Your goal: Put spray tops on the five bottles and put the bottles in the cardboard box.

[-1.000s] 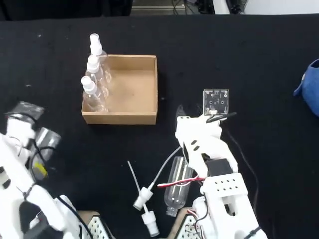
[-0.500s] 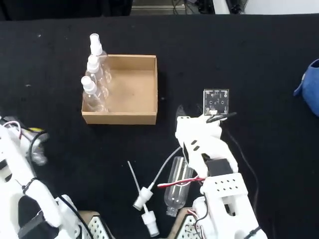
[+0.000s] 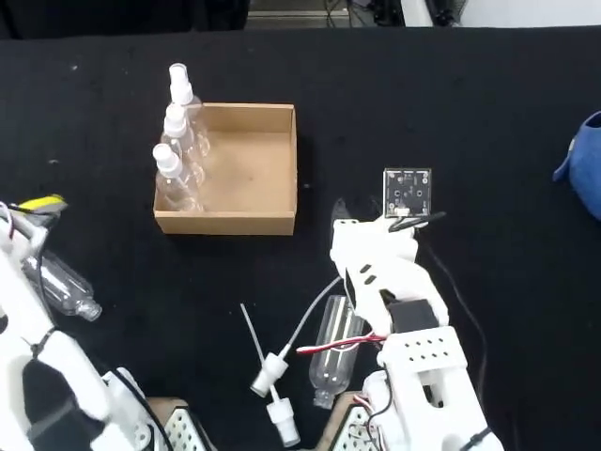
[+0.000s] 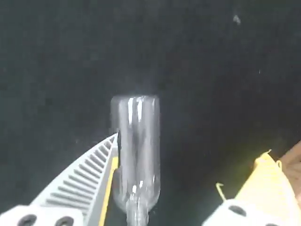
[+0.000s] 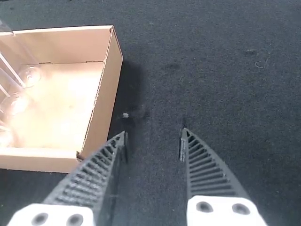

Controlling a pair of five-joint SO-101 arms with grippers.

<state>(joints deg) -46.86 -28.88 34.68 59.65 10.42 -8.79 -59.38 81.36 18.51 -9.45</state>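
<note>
**High view:** One capless bottle (image 3: 62, 287) lies on its side on the black table (image 3: 488, 113) at the far left, right against the left arm (image 3: 52, 362). Its long axis is slanted, with the neck toward the near edge. A second capless bottle (image 3: 335, 352) lies alongside the right arm (image 3: 385, 272), behind that arm's fingers rather than ahead of them. Two loose spray tops (image 3: 272, 385) rest between the two bottles. The cardboard box (image 3: 246, 171) holds three topped bottles (image 3: 178, 150) in a row along one wall. By my judgement the left arm is the better placed, and for the first bottle.

**Left wrist view:** That bottle runs lengthwise down the gap of the left gripper (image 4: 190, 146), neck toward the camera and base pointing away. The grey ribbed finger (image 4: 82, 186) is touching or all but touching the bottle's side, while the yellow finger (image 4: 263, 176) stands well apart. The jaws are spread wide and grip nothing. Closing them would squeeze the bottle across its width.

**Right wrist view:** The right gripper (image 5: 153, 136) hangs with its two ribbed fingers parted over bare table and nothing between them. The near corner of the cardboard box is just beside one fingertip
</note>
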